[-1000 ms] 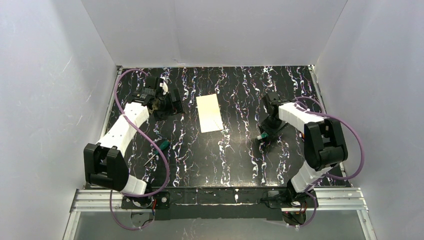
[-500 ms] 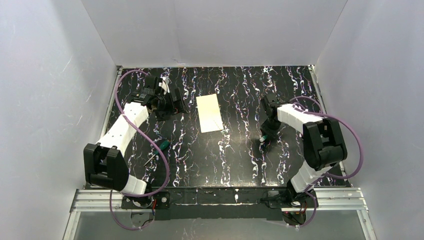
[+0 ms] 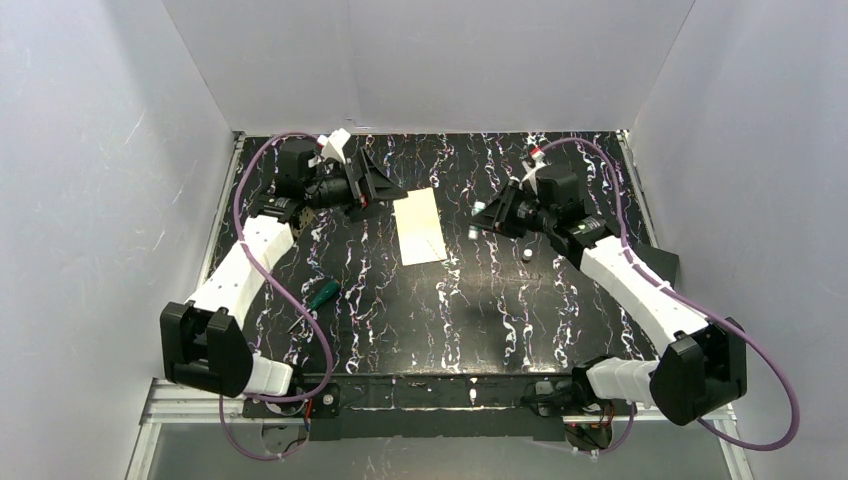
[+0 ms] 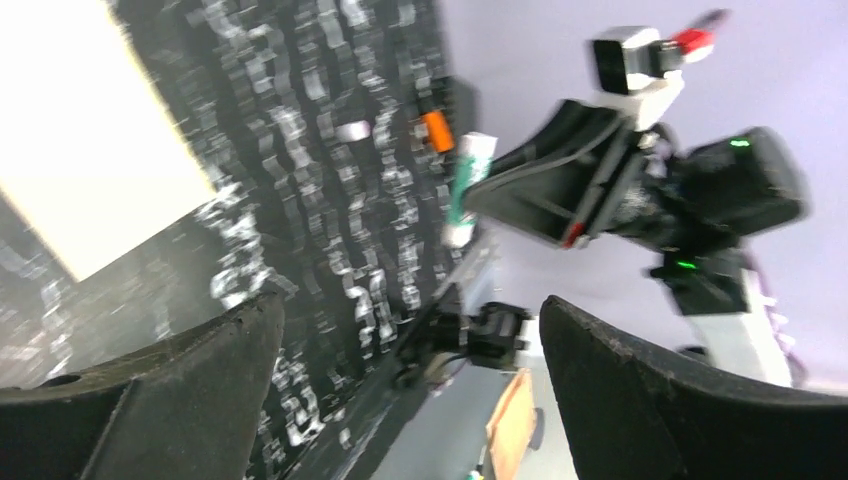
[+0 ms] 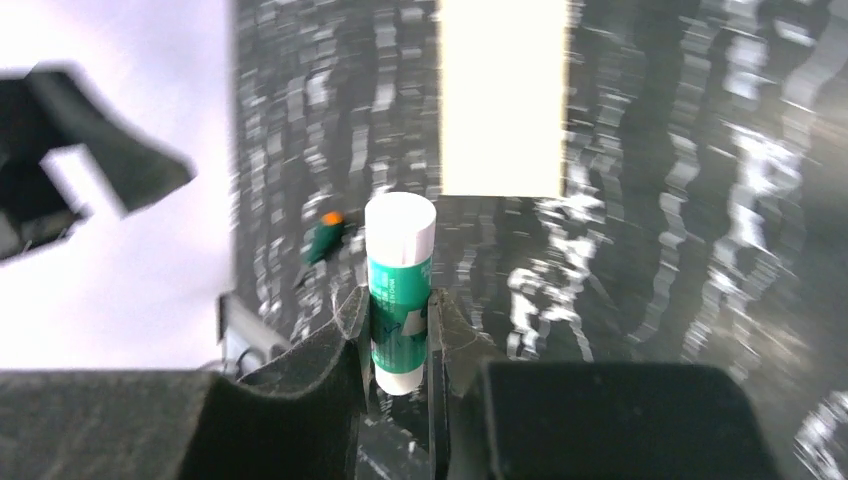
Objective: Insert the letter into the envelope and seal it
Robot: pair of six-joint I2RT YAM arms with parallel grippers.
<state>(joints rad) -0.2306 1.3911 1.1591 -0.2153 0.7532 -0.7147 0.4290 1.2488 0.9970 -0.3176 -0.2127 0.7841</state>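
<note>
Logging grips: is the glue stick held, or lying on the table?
Held: the right tool is shut on the glue stick, gripping its green-banded body from both sides.

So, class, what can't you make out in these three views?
Pale sheet: too small from above, washed out in both wrist views; envelope or letter, flap or not, cannot tell.
Glue stick: label blurred in the right wrist view.
White speck on the table: too small in the top view to name.

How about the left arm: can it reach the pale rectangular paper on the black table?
Probably yes: the left arm holds its open jaws beside the pale rectangular paper, with nothing between them.
</note>
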